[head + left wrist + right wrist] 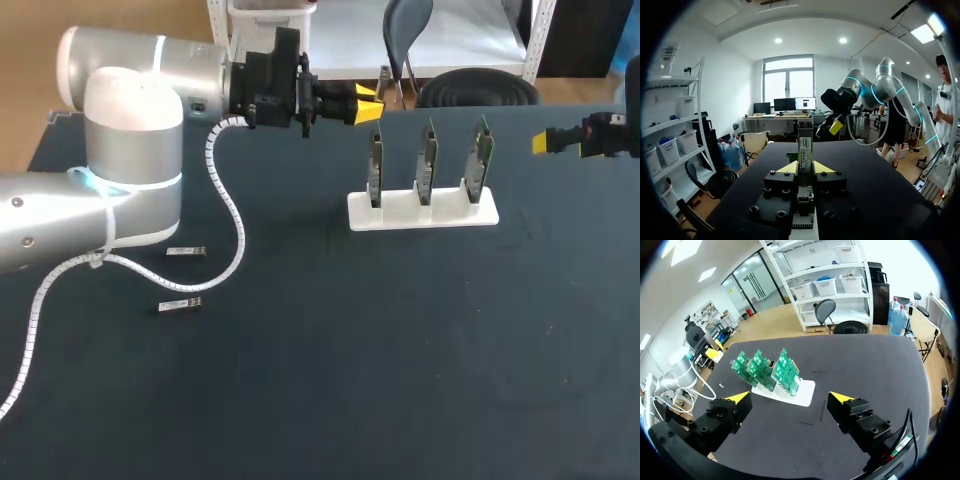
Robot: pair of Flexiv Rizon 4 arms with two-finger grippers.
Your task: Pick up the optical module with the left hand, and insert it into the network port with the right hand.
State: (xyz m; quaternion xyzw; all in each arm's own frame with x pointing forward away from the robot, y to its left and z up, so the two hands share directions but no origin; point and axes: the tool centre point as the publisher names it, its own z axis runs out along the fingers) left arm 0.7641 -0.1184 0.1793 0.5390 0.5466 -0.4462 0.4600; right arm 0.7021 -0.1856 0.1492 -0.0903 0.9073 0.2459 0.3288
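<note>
My left gripper [368, 104] hangs above the table's far side, just left of the board stand. In the left wrist view it [805, 169] is shut on a narrow metal optical module [805, 150] with a green and white label, which sticks out ahead of the fingers. A white stand [423, 210] holds three upright green network boards [428, 160]. My right gripper [555, 142] is at the far right edge, level with the boards and open. In the right wrist view it [790, 400] is wide open and empty, with the stand [802, 392] ahead of it.
Two more optical modules [186, 250] [180, 304] lie on the dark table at the left, near my left arm's white coiled cable [230, 210]. The right arm's gripper [832, 127] shows ahead of the held module in the left wrist view.
</note>
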